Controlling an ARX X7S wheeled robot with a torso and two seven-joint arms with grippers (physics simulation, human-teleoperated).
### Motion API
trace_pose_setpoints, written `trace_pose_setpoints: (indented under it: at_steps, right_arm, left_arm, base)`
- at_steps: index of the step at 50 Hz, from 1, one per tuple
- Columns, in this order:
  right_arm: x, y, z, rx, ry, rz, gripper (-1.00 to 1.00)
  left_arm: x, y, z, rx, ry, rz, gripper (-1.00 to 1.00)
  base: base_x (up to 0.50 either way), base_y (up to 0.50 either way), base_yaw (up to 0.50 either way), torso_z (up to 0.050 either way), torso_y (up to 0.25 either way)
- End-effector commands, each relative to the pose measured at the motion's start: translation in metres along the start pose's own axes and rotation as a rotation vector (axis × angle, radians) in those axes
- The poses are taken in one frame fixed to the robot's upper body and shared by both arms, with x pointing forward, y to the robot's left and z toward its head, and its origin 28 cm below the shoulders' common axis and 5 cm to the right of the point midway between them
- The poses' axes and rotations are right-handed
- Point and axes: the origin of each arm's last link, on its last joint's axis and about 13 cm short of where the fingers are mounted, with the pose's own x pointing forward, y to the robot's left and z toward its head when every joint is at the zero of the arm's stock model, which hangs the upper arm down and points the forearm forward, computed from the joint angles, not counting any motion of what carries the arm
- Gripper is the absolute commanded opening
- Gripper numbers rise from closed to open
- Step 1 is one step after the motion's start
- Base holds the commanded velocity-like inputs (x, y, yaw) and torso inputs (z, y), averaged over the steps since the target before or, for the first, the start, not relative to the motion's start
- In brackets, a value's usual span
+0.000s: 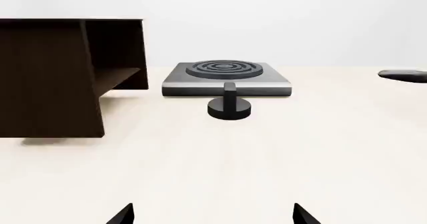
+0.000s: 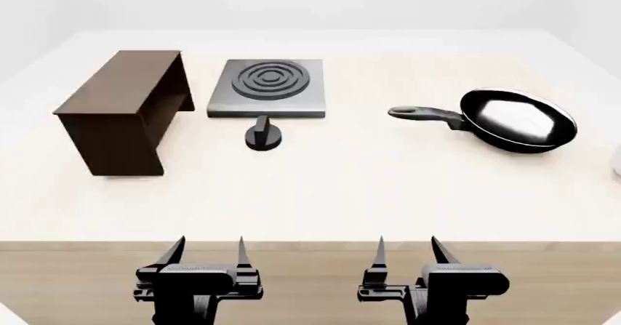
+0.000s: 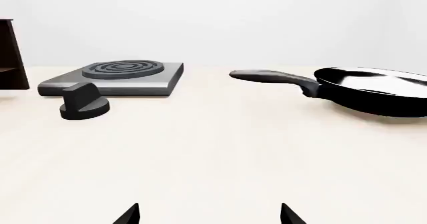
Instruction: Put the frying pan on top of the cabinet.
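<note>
The black frying pan (image 2: pixel 517 119) lies on the table at the right, its dark grey handle (image 2: pixel 423 114) pointing left; it also shows in the right wrist view (image 3: pixel 373 89). The dark brown cabinet (image 2: pixel 121 108) stands at the far left, its open side facing the hotplate, and also shows in the left wrist view (image 1: pixel 60 76). My left gripper (image 2: pixel 206 251) and right gripper (image 2: pixel 406 249) hover over the table's front edge, both open and empty, far from the pan. Only their fingertips (image 1: pixel 123 215) (image 3: pixel 128 215) show in the wrist views.
A square grey hotplate (image 2: pixel 269 86) with rings sits beside the cabinet, with a black knob (image 2: pixel 263 134) standing in front of it. A pale object (image 2: pixel 616 161) peeks in at the right edge. The cream table (image 2: pixel 330 194) ends in a wooden front edge near the grippers.
</note>
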Motion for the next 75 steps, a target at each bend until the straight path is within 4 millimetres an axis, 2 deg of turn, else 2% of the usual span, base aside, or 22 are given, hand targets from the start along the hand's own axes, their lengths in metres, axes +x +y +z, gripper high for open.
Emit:
trace_pose_setpoints:
  at_steps: [1, 10, 46, 47, 49, 50, 51, 52, 54, 56, 59, 65, 75]
  right_arm:
    - [0.000, 0.001, -0.002, -0.030, 0.009, -0.019, 1.00]
    - [0.000, 0.001, -0.002, 0.003, 0.046, 0.007, 1.00]
    - [0.000, 0.001, -0.001, 0.019, 0.050, -0.004, 1.00]
    - [0.000, 0.000, 0.001, -0.015, 0.043, -0.060, 1.00]
    - [0.001, -0.001, 0.015, 0.057, 0.108, -0.026, 1.00]
    - [0.005, -0.003, 0.041, 0.043, 0.089, -0.040, 1.00]
    - [0.004, -0.003, 0.050, 0.039, 0.122, -0.031, 1.00]
    - [0.006, -0.004, 0.071, 0.037, 0.116, -0.027, 1.00]
    - [0.010, -0.005, 0.089, -0.005, 0.096, -0.058, 1.00]
    - [0.007, -0.008, 0.117, -0.002, 0.006, -0.038, 1.00]
    - [0.010, -0.009, 0.123, -0.003, -0.011, -0.047, 1.00]
    - [0.009, -0.010, 0.112, 0.022, 0.015, -0.051, 1.00]
    - [0.010, -0.010, 0.114, 0.022, -0.004, -0.048, 1.00]
  left_arm:
    - [-0.001, -0.001, -0.002, 0.015, 0.010, -0.022, 1.00]
    - [-0.001, -0.002, -0.003, 0.027, 0.010, -0.040, 1.00]
    - [-0.001, -0.002, -0.004, 0.058, 0.022, -0.022, 1.00]
    - [-0.002, -0.002, 0.000, 0.058, 0.022, -0.024, 1.00]
    - [-0.003, -0.002, 0.016, 0.038, 0.057, -0.032, 1.00]
    - [0.000, 0.000, 0.043, 0.036, 0.034, -0.039, 1.00]
    - [0.002, 0.001, 0.057, 0.066, 0.056, -0.019, 1.00]
    - [0.006, 0.003, 0.076, 0.049, 0.041, -0.031, 1.00]
    - [0.013, 0.006, 0.098, 0.063, 0.019, 0.000, 1.00]
    - [0.021, 0.008, 0.121, 0.099, -0.023, 0.024, 1.00]
    - [0.023, 0.006, 0.121, 0.135, -0.022, 0.012, 1.00]
    - [0.023, 0.004, 0.108, 0.120, 0.002, -0.002, 1.00]
    - [0.022, 0.007, 0.107, 0.120, 0.007, 0.013, 1.00]
  base:
    - [0.00, 0.00, 0.00, 0.000, 0.000]
    - [0.00, -0.01, 0.00, 0.000, 0.000]
    - [0.00, -0.50, 0.00, 0.000, 0.000]
    - [0.00, 0.00, 0.00, 0.000, 0.000]
    - [0.00, 0.00, 0.00, 0.000, 0.000]
    - [0.00, 0.00, 0.00, 0.000, 0.000]
    - [0.00, 0.00, 0.00, 0.000, 0.000]
    - [0.00, 0.00, 0.00, 0.000, 0.000]
    - [0.00, 0.00, 0.00, 0.000, 0.000]
    - [0.04, 0.00, 0.00, 0.000, 0.000]
    - [0.36, 0.00, 0.00, 0.000, 0.000]
    - [0.50, 0.00, 0.00, 0.000, 0.000]
    - [0.50, 0.00, 0.00, 0.000, 0.000]
